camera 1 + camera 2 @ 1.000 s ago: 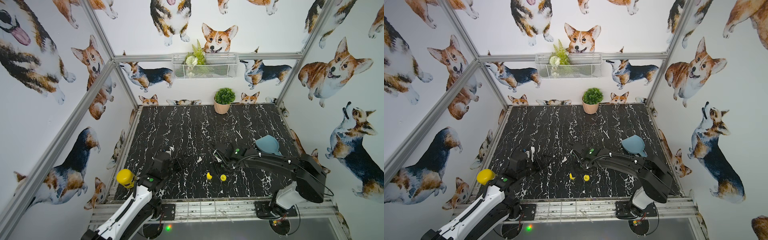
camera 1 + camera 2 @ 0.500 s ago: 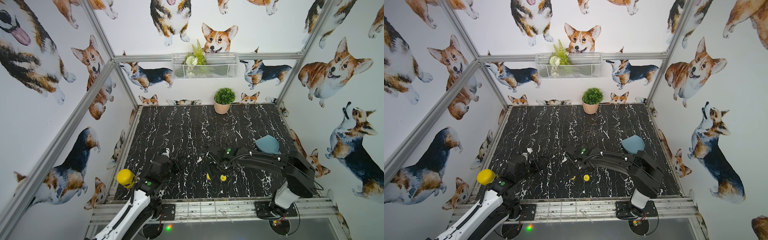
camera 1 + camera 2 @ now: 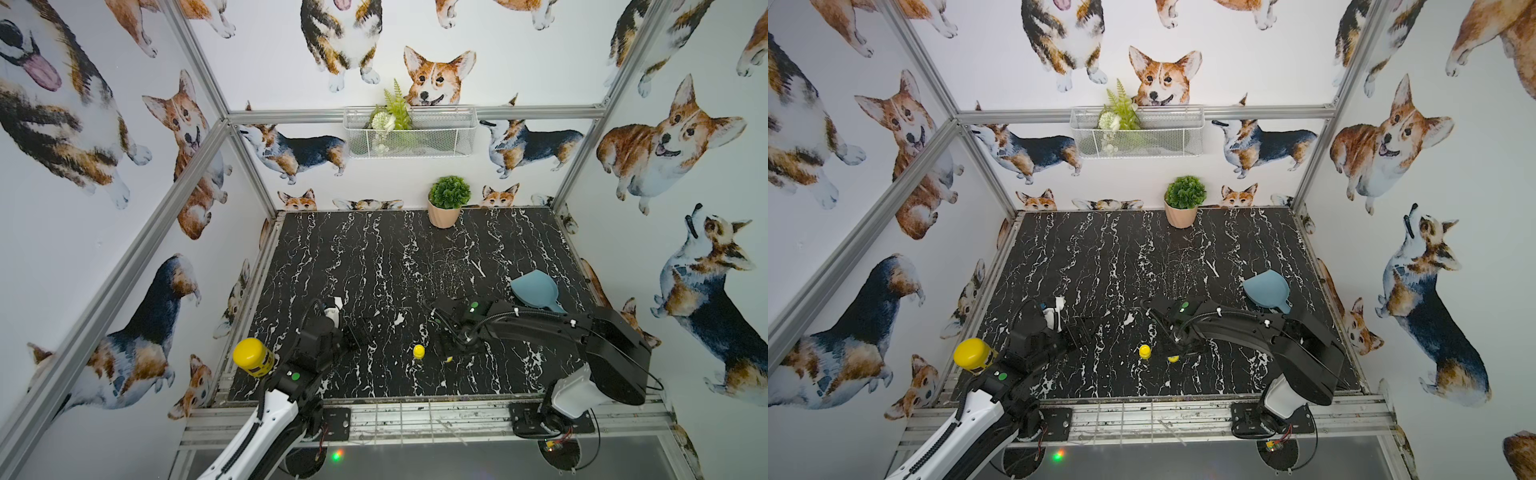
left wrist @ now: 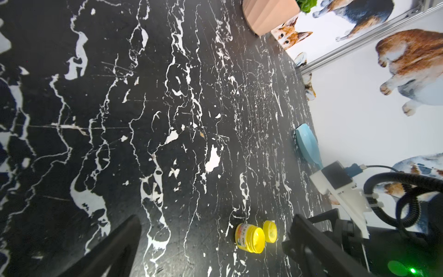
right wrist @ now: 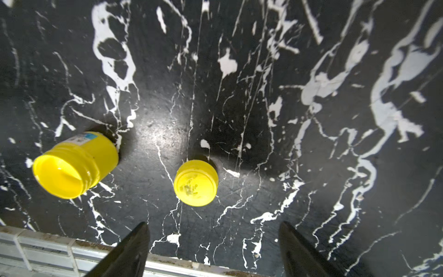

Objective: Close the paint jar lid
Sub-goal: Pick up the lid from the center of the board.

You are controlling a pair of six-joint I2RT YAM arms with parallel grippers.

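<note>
The paint jar (image 5: pixel 74 165), a tiny yellow pot with its mouth uncovered, stands near the table's front edge, seen in both top views (image 3: pixel 419 351) (image 3: pixel 1144 351) and in the left wrist view (image 4: pixel 249 238). Its lid (image 5: pixel 196 182), a flat yellow cap, lies on the table just right of it (image 3: pixel 1172 358) (image 4: pixel 270 231). My right gripper (image 5: pixel 213 230) hangs open directly over the lid (image 3: pixel 448 360), partly covering it, with nothing between its fingers. My left gripper (image 4: pixel 215 217) is wide open and empty, to the left of the jar (image 3: pixel 357 332).
A large yellow-capped bottle (image 3: pixel 253 357) stands at the front left corner beside my left arm. A blue scoop (image 3: pixel 536 291) lies at the right, behind my right arm. A potted plant (image 3: pixel 446 208) stands at the back wall. The metal front rail (image 5: pixel 60 251) runs close to the lid.
My right gripper has come down and forward over the lid, now partly hiding it from above, and its jaws have narrowed a little. The left arm has drawn back a little toward the front edge.
</note>
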